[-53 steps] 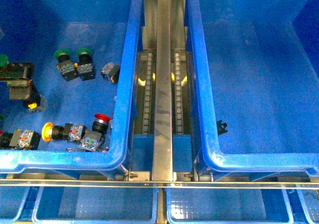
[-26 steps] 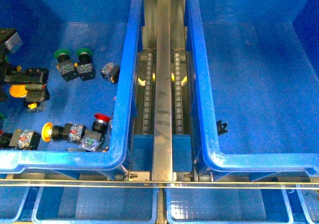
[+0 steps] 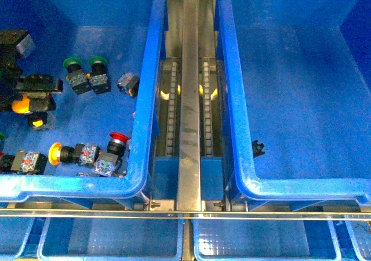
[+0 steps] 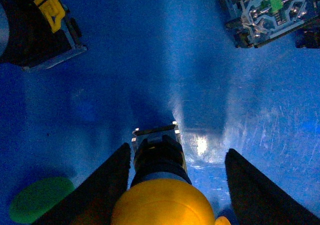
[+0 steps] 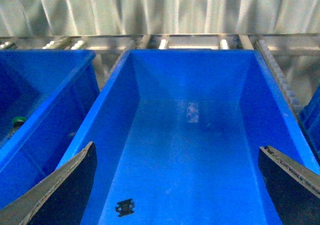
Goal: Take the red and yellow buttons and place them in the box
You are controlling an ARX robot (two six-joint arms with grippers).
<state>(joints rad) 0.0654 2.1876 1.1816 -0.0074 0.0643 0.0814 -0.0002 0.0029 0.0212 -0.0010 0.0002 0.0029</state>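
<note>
My left gripper [image 3: 32, 95] is open around a yellow button [image 3: 21, 104] at the far left of the blue bin [image 3: 145, 98] that holds the buttons. In the left wrist view the yellow cap [image 4: 160, 205] and its black body sit between the dark fingers [image 4: 107, 185], above the bin floor. A red button [image 3: 117, 139] and a second yellow button [image 3: 55, 152] lie near the bin's front wall. My right gripper [image 5: 175, 195] is open and empty above a blue bin with a black fleck [image 5: 125, 206]. The plain-floored box is in view.
Two green buttons [image 3: 71, 64] [image 3: 97, 61] and a grey contact block [image 3: 127, 84] lie further back. A black block with a yellow clip [image 4: 40, 30] lies below the left gripper. A metal roller rail [image 3: 190, 98] separates the bins. Small blue trays [image 3: 110, 238] line the front.
The left gripper has shifted a little to the right and away from the floor. The yellow cap, already visible a second ago, still shows between its fingers.
</note>
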